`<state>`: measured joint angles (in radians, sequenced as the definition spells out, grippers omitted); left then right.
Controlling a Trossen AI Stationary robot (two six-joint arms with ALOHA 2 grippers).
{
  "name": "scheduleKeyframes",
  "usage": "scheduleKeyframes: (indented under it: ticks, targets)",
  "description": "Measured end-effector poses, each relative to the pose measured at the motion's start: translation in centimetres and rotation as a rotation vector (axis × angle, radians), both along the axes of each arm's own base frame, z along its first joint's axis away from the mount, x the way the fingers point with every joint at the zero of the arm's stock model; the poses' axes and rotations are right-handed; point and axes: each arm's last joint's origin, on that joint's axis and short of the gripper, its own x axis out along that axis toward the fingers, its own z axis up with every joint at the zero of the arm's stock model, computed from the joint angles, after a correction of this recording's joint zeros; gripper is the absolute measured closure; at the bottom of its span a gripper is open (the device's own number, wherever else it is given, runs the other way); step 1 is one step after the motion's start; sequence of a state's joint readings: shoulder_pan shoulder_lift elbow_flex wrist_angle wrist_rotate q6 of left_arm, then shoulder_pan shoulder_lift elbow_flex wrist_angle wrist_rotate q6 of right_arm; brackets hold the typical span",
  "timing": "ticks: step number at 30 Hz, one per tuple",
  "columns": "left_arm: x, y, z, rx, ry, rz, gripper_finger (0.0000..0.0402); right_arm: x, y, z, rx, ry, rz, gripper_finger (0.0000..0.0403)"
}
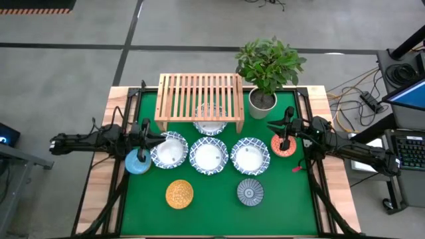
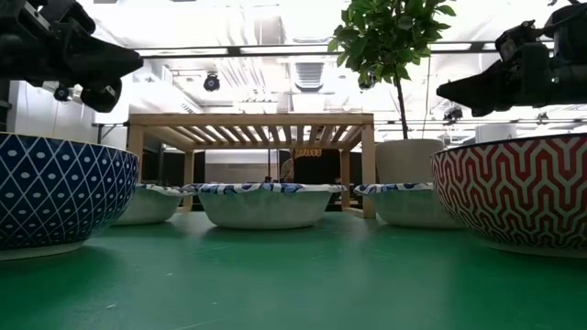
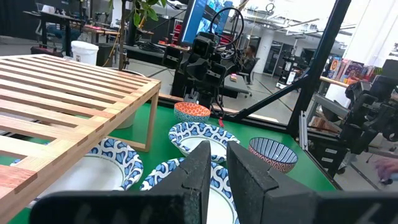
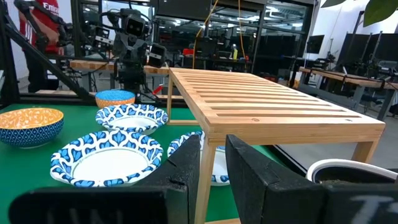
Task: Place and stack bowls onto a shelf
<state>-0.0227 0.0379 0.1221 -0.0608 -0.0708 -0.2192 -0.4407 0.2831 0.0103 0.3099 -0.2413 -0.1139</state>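
Observation:
The light-wood slatted shelf (image 1: 199, 99) stands at the table's far side, with one white blue-rimmed bowl (image 1: 210, 124) on the mat under it. Three more white blue-rimmed bowls (image 1: 208, 157) sit in a row before it. A light-blue bowl (image 1: 137, 163) is at the row's left end and an orange-red bowl (image 1: 284, 147) at its right end. A mustard-yellow bowl (image 1: 179, 194) and a grey-blue bowl (image 1: 250, 192) lie nearer. My left gripper (image 1: 147, 138) hovers level over the light-blue bowl, its fingers (image 3: 202, 171) almost together. My right gripper (image 1: 284, 135) hovers over the orange-red bowl, a narrow gap between its fingers (image 4: 239, 162), nothing in it.
A potted plant in a white pot (image 1: 262, 99) stands at the shelf's right far corner. Black frame rails run along the mat's edges (image 1: 309, 126). Bare green mat (image 1: 212, 212) lies near the front edge.

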Motion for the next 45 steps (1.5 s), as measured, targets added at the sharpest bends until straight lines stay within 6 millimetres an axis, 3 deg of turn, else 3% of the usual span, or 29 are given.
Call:
scheduleKeyframes:
  ticks: [38,42,45]
  targets:
    - [0.0,0.0,0.1,0.029,-0.005,0.009,0.0366,0.0,0.0,0.0,-0.001,-0.001,0.0,0.0335]
    - [-0.1,0.1,1.4,0.055,-0.14,0.052,0.0366,0.0,0.0,0.2,0.02,-0.023,0.003,0.0335]
    - [-0.4,0.1,2.7,0.0,-0.284,0.048,0.0366,0.0,0.0,0.2,0.239,-0.074,0.008,0.0335]
